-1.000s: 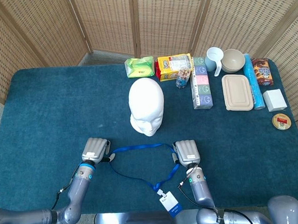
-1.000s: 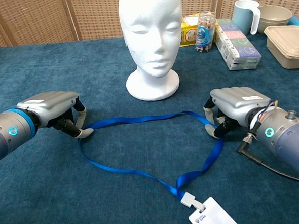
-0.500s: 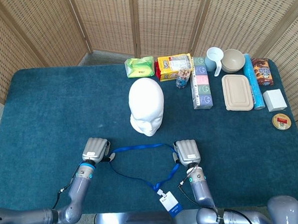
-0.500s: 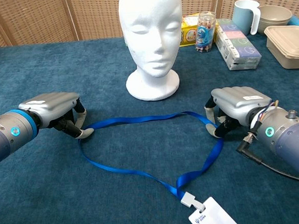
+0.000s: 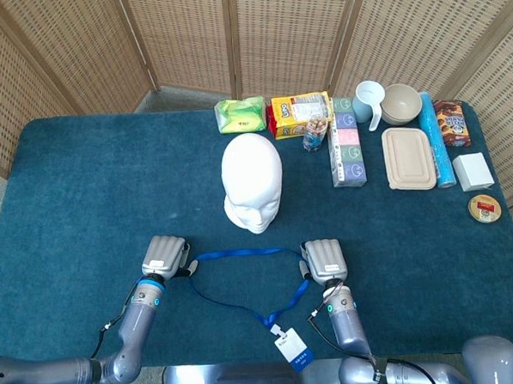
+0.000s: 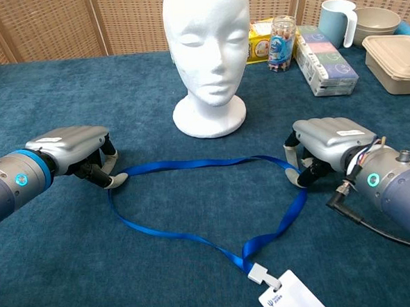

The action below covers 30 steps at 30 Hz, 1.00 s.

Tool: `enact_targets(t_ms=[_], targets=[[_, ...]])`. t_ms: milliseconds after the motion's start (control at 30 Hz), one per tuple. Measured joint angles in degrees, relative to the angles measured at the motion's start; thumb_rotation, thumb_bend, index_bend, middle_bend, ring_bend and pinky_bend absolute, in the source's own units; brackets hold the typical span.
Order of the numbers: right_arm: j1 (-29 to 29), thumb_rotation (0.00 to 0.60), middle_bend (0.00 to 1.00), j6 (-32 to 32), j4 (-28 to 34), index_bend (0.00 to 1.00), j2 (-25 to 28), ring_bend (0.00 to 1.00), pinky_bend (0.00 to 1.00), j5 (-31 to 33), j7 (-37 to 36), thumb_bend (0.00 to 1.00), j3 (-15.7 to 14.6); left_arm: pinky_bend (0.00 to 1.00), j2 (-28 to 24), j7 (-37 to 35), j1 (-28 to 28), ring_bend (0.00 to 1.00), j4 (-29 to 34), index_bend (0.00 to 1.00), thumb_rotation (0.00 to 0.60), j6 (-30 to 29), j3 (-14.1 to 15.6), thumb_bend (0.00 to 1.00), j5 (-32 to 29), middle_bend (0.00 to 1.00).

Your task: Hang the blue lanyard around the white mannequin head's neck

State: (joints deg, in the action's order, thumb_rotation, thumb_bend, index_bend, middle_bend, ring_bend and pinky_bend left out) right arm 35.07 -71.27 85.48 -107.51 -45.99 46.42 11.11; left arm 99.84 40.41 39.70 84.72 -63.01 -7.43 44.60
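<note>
Head view: blue lanyard (image 5: 244,283) lies looped on the counter (image 5: 84,192), near of the white mannequin head (image 5: 252,182). Chest view: left hand (image 6: 72,151) and right hand (image 6: 326,142) each pinch the strap in curled fingers (image 6: 112,178); limp, light, best held wide apart.

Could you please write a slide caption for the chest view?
Both hands, left and right, pinch the blue lanyard on the table in front of the white mannequin head.

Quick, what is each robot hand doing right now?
Left hand: pinching the blue lanyard.
Right hand: pinching the lanyard's other side.
</note>
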Motion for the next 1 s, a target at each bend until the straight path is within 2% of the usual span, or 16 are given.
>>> enact_targets(t_ms=[200,633,1000], targets=[[0.0,0.534,0.94,-0.1,-0.1,0.60,0.0,1.00,1.00,0.0,0.0,0.52,0.2,1.00,-0.1,0.0,0.1,1.00,0.0,0.79,0.410,-0.1,-0.2,0.38,0.0,1.00],[0.0,0.536,0.94,0.0,-0.3,0.60,0.1,1.00,1.00,0.5,-0.3,0.52,0.6,1.00,-0.3,0.4,0.4,1.00,0.2,0.79,0.412,0.0,-0.5,0.47,-0.7,1.00],[-0.4,0.540,0.94,-0.3,0.4,0.61,0.5,1.00,1.00,-0.3,-1.5,0.53,0.6,1.00,-1.2,-0.3,0.1,1.00,1.1,0.80,0.414,-2.1,-0.9,0.48,1.8,1.00]])
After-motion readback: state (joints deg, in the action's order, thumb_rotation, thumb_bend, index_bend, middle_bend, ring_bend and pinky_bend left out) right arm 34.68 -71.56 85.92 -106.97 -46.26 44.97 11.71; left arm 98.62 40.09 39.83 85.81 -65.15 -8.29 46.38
